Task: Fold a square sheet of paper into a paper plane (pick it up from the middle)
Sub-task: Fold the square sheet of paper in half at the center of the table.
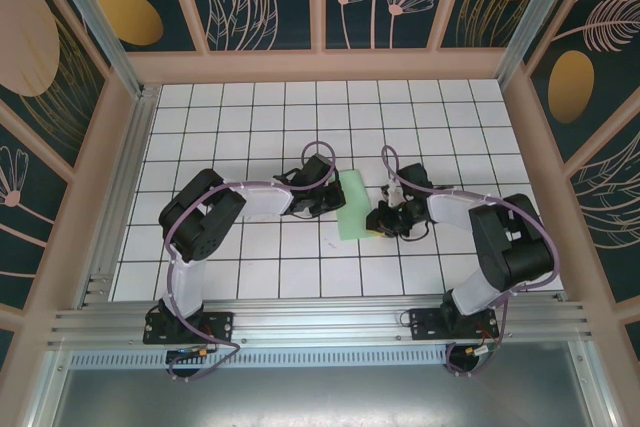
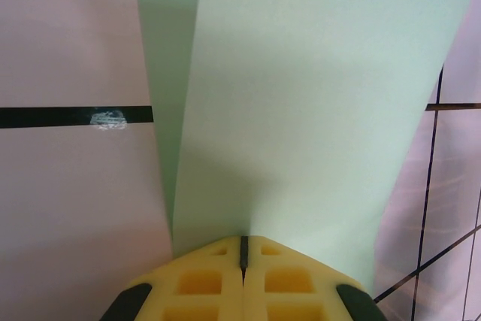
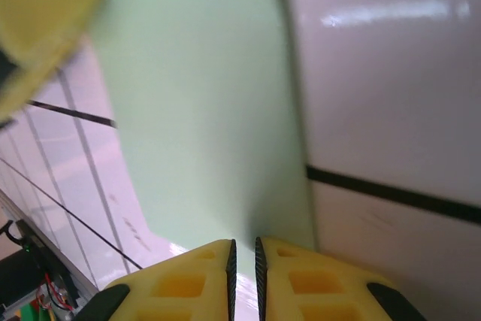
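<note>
The square sheet of paper, light green, is folded over and held above the tiled table between my two grippers. My left gripper comes in from the left. In the left wrist view my left gripper is shut on the sheet, whose two layers fan upward from the yellow pads. My right gripper is at the sheet's lower right edge. In the right wrist view my right gripper has only a narrow slit between its pads, and the sheet runs down into it. A yellow left finger shows at the top left.
Peach-coloured frame walls close in the white tiled table on three sides. An aluminium rail with both arm bases runs along the near edge. A small scuff mark sits on a black tile line left of the sheet.
</note>
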{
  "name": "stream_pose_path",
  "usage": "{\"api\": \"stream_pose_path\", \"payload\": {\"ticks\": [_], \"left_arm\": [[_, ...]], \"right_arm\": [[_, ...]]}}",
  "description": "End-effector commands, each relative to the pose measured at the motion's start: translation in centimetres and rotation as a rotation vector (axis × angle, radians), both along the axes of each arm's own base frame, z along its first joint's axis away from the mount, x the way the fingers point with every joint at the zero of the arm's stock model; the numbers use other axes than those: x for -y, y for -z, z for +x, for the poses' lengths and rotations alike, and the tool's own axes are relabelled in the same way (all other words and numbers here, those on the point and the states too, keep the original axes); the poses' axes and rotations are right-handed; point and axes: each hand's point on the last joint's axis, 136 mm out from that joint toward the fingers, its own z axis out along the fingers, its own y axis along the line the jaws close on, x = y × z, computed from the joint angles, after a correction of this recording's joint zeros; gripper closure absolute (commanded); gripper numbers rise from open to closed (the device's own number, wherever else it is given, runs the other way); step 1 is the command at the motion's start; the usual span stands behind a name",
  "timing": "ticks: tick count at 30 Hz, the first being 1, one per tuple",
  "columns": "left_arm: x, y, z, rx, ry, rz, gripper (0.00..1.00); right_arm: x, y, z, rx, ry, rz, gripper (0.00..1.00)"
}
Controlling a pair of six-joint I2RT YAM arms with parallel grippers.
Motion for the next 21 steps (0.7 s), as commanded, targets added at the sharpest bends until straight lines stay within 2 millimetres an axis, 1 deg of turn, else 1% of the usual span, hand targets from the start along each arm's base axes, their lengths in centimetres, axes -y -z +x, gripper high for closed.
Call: {"api": "stream_pose_path", "payload": {"ticks": [1, 3, 4, 8, 10, 12, 17, 19, 21], "left_arm": [[-6.5, 8.8, -4.1, -0.176, -0.026, 0.316, 0.94], [-6.5, 8.9, -4.1, -0.176, -0.024, 0.318, 0.94], [-6.5, 8.9, -4.1, -0.176, -0.022, 0.319, 0.94], [-6.6, 8.9, -4.1, -0.173, -0.017, 0.322, 0.94], [-6.5, 8.7, -4.0, -0.17, -0.016, 0.318, 0.94], [-6.4, 8.6, -4.0, -0.166, -0.011, 0.317, 0.95], [-6.3, 8.5, -3.9, -0.164, -0.006, 0.315, 0.95], [-6.3, 8.5, -3.9, -0.167, -0.005, 0.315, 0.95], [-6.2, 8.4, -3.9, -0.164, -0.003, 0.313, 0.95]], "right_arm": [[1.9, 2.3, -2.2, -0.11, 0.049, -0.104, 0.81], [1.9, 1.9, -1.8, -0.101, 0.059, -0.104, 0.81], [1.5, 1.1, -1.3, -0.078, 0.061, -0.083, 0.81], [-0.4, -4.3, 2.4, 0.102, 0.067, 0.037, 0.8], [-0.7, -5.6, 4.2, 0.158, 0.082, 0.046, 0.79], [-1.1, -5.7, 5.9, 0.177, 0.092, 0.039, 0.8], [-2.0, -4.2, 10.1, 0.197, 0.1, 0.01, 0.83], [-2.4, -3.5, 11.3, 0.196, 0.097, 0.004, 0.83], [-2.6, -2.4, 12.0, 0.186, 0.09, -0.002, 0.84]]}}
